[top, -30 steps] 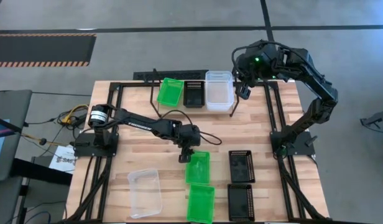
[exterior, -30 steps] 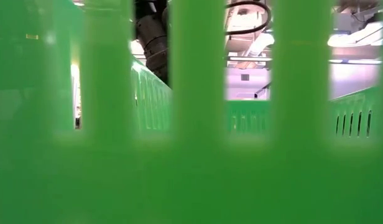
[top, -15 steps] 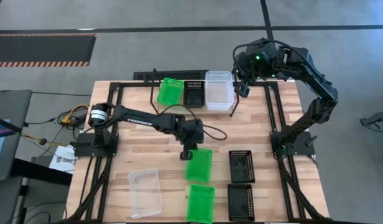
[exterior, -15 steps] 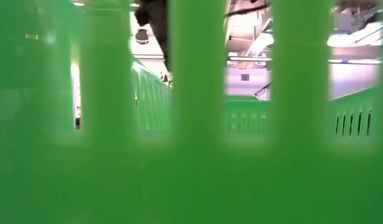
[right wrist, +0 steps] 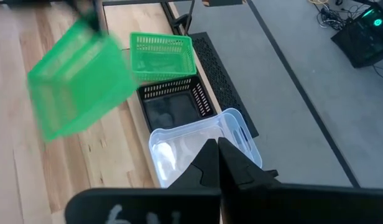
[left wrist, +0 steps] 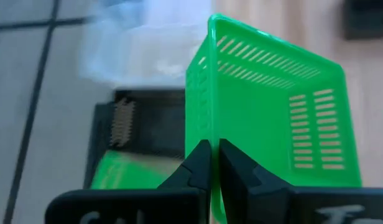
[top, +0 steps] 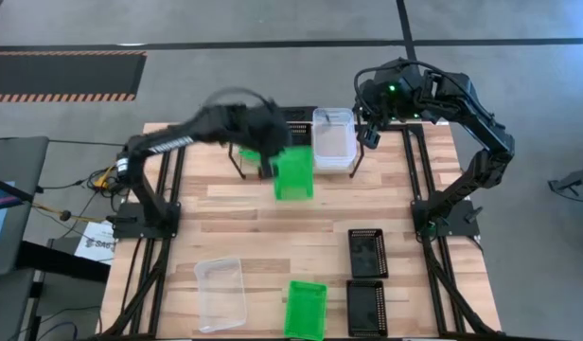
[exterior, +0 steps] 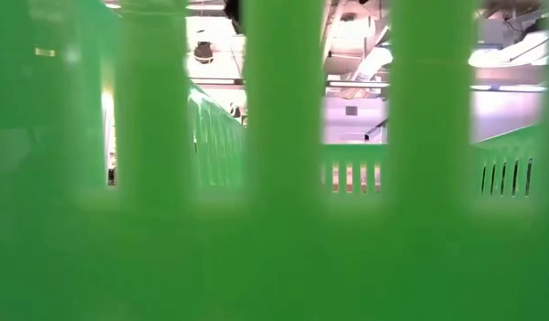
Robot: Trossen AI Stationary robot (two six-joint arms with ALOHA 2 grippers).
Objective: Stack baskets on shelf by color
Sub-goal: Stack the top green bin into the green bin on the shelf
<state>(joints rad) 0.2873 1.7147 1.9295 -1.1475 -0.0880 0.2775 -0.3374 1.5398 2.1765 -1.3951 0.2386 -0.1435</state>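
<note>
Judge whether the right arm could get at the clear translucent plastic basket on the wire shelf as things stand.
Probably yes. The right gripper hangs shut just beside the clear translucent plastic basket, with nothing between them. The left gripper, carrying a bright green slotted plastic basket, is off on the far side of it, though close.

Low view blocked by out-of-focus bright green slotted plastic basket wall (exterior: 274, 223). Carried green basket (top: 293, 174) motion-blurred in high view. Clear translucent plastic basket (left wrist: 142, 43) smeared in left wrist view.

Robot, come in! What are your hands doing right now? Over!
Left gripper shut on a green basket, carried in the air near the shelf. Right gripper shut, empty, above the clear basket. Nothing in the way.
</note>
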